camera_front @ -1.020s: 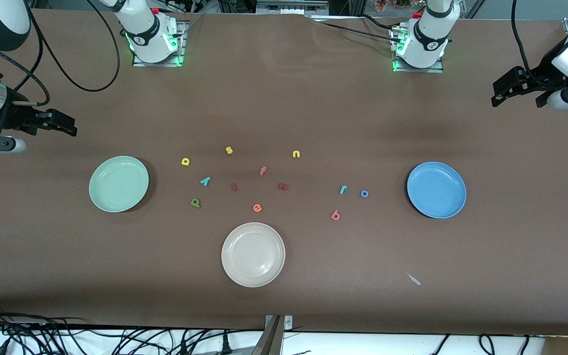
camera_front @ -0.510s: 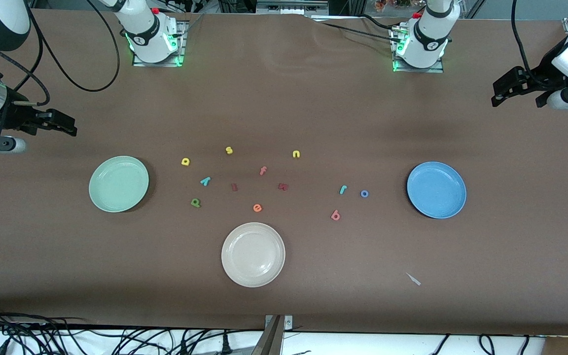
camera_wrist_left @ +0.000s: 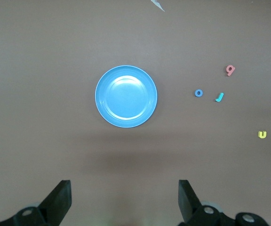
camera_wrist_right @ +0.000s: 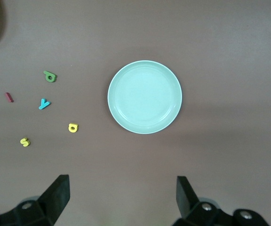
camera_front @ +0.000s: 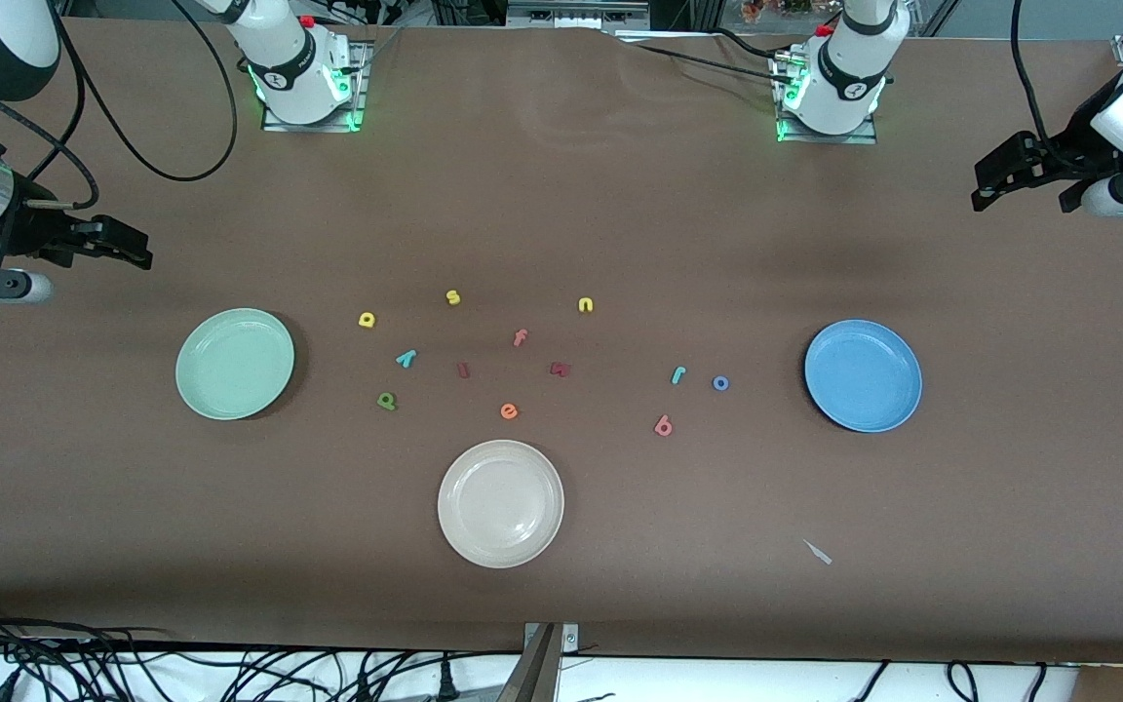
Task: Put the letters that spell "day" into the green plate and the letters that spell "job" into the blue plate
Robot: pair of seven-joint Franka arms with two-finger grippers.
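Both arms wait high at the two ends of the brown worktop (camera_front: 561, 604), every letter lying loose around the cream plate (camera_front: 500, 503), which sits nearest the front camera. The left pincer (camera_wrist_left: 124, 200) hangs with jaws spread wide and empty over bare worktop beside the blue plate (camera_front: 863, 375); the right pincer (camera_wrist_right: 121, 197), equally agape and empty, hangs beside the green plate (camera_front: 235, 364). Farther from the camera than the cream plate, toward the green plate, lie the yellow a (camera_front: 367, 319), teal y (camera_front: 406, 358) and green d (camera_front: 386, 400); toward the blue plate lie the teal j (camera_front: 678, 374), blue o (camera_front: 720, 383) and pink b (camera_front: 663, 425). Both coloured plates are empty, with open worktop around their rims. Between the two groups, well apart, lie the yellow s (camera_front: 452, 296), yellow n (camera_front: 585, 305), pink f (camera_front: 520, 337) and orange e (camera_front: 509, 411).
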